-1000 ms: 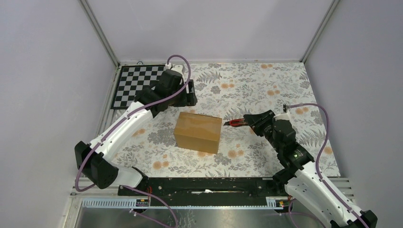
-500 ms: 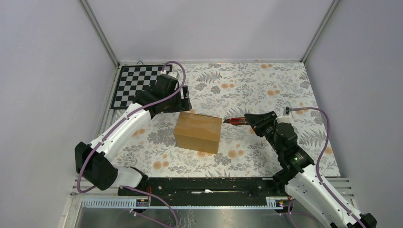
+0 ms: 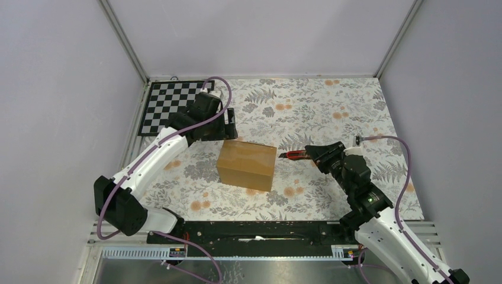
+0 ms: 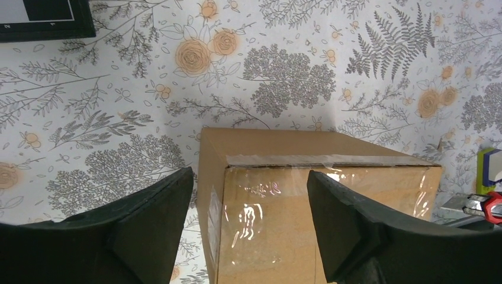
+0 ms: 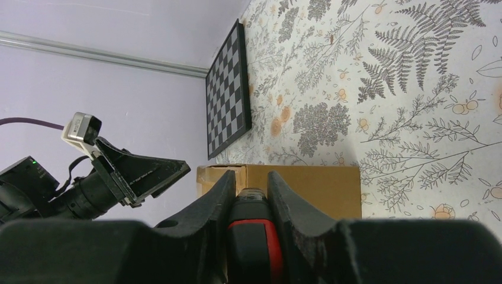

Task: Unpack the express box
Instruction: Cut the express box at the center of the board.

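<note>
Express box [image 3: 247, 164]: end nearest right counter [image 3: 355, 106] edge faces cutter [image 3: 292, 155] clamped in right tool [image 3: 312, 154]; left tool [image 3: 229, 125] agape, empty.

The express box [image 3: 247, 165] sits mid-table [image 3: 331, 112], the left gripper [image 3: 229, 125] just behind its far-left corner, the cutter [image 3: 290, 155], in the jaws of the right gripper [image 3: 306, 154], just right of it, the checkerboard [image 3: 169, 103] far left.

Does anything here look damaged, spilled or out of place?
Nothing stands out. The brown cardboard box lies flat on the flowered tablecloth, closed, its clear tape looking whole. It is only turned slightly askew to the cloth's edges. The right gripper holds a red-handled cutter beside it.
</note>
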Robot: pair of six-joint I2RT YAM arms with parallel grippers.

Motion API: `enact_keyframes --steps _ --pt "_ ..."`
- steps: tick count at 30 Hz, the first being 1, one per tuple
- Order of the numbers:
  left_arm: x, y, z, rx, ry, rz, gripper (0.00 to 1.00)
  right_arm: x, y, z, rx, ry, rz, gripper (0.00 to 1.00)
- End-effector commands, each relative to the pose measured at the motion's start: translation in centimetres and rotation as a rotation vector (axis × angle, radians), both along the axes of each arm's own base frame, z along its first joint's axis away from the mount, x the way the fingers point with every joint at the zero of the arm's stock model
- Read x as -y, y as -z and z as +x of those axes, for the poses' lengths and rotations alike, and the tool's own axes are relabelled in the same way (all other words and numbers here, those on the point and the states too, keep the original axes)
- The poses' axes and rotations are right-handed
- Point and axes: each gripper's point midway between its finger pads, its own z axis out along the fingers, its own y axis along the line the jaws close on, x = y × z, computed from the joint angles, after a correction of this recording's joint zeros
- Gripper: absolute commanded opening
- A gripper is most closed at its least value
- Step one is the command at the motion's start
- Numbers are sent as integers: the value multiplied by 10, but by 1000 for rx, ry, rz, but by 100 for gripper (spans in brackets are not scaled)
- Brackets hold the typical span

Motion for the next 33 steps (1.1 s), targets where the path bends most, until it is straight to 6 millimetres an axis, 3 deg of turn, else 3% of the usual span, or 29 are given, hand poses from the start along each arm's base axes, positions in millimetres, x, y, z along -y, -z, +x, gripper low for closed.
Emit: enact_keyframes --steps 1,9,15,22,25,29,33 --pt "-1 -17 16 46 8 5 78 -1 -16 8 46 13 12 0" --pt "3 -30 35 67 16 41 78 -9 -18 15 22 -50 -129 0" --pt "1 -34 44 87 17 68 79 -42 -17 20 0 -227 -179 0" --pt "12 -40 46 89 69 51 79 -77 -30 18 72 -374 -127 0" --pt "22 -36 44 75 112 46 79 -73 -29 16 64 -359 -130 0" --pt "34 -33 35 57 141 70 75 -40 -24 9 16 -227 -147 0" --pt "14 -43 30 98 40 121 74 -20 -19 2 15 -119 -67 0"
